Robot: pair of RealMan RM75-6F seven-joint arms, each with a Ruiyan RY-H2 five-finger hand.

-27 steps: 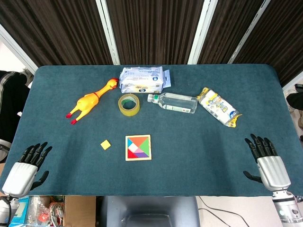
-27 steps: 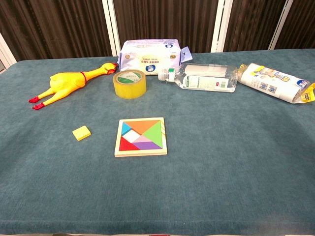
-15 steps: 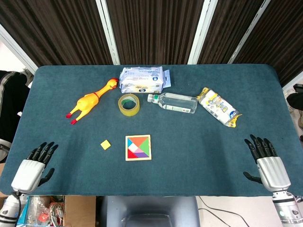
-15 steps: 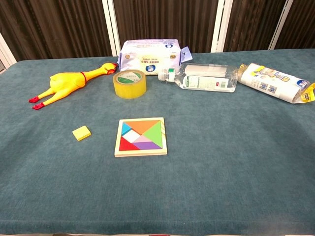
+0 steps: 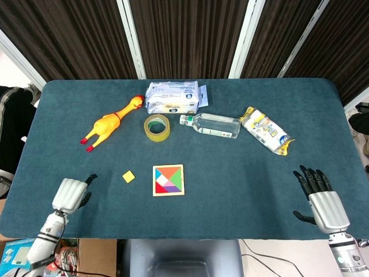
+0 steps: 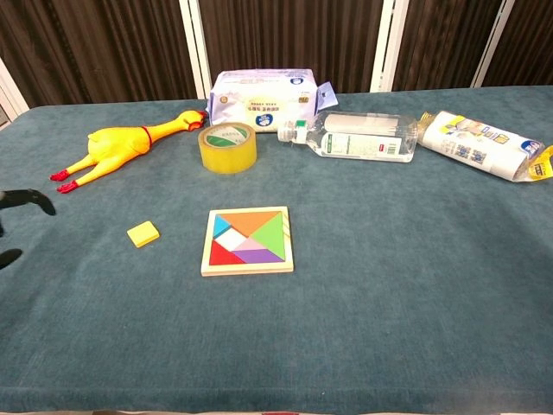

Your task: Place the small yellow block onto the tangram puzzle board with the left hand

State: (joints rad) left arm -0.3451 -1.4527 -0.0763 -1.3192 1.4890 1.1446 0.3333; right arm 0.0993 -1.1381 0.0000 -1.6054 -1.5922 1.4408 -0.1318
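Left hand (image 5: 70, 195) moved inward, yellow block (image 5: 128, 176) beyond

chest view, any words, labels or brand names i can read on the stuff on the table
No text can be read with confidence.
White and blue wipes pack: printed lines on its front, too blurred.
Clear plastic bottle: label print too small.
Yellow tape roll: green and white mark on its inner core, unreadable.
White and yellow snack bag: blue printing, blurred.
Yellow rubber chicken, small yellow block, tangram puzzle board: no text visible.
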